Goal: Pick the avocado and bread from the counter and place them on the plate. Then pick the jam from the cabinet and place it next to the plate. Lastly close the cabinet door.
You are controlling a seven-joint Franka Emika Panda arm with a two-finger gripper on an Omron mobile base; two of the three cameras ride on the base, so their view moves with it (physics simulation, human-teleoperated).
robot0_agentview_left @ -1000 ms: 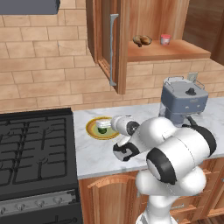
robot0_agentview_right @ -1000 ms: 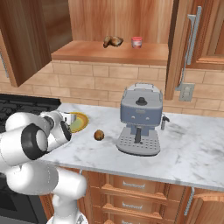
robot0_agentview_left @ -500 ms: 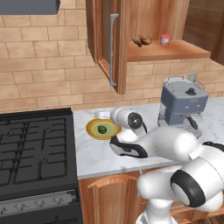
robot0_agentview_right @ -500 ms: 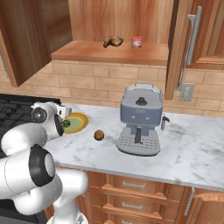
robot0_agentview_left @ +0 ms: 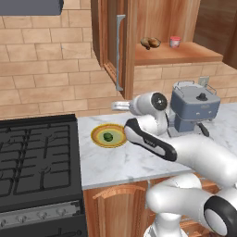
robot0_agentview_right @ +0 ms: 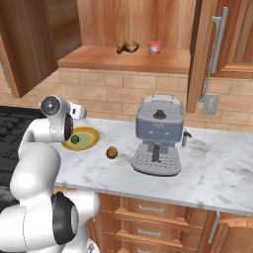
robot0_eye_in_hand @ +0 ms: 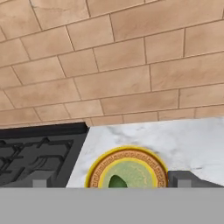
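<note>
The gripper (robot0_eye_in_hand: 109,183) hangs with its fingers spread wide and nothing between them, above the plate (robot0_eye_in_hand: 99,165) and pointed toward the brick wall (robot0_eye_in_hand: 113,65). In the hand view the two dark tips stand either side of the plate's near rim, and the avocado (robot0_eye_in_hand: 117,181) lies on the pale green centre between them, so that part of the task looks done.

The bread (robot0_agentview_right: 112,152) is judged the next thing to fetch. It rests on the counter (robot0_agentview_right: 217,168) just right of the plate in the right base view, apart from the rim and between the plate and the coffee machine (robot0_agentview_right: 158,133). A small smooth roll should be light and slightly yielding; its rounded sides may roll or slip out, so a hold across its middle from above seems safest, closing gently.

The jam (robot0_agentview_right: 154,47) stands on the shelf of the cabinet (robot0_agentview_left: 185,53), toward the shelf's back, beside a lumpy tan pastry (robot0_agentview_right: 127,47). A small jar is likely stiff, smooth and breakable, best taken around its body, below the red top.

The marble counter is flat and hard, likely slick. The plate sits near its left end, close to the black stove (robot0_agentview_left: 37,157), with free counter around it for the jar. The cabinet door (robot0_agentview_left: 113,41) stands open, its bar handle (robot0_agentview_left: 120,51) facing the room above the plate's end of the counter.
</note>
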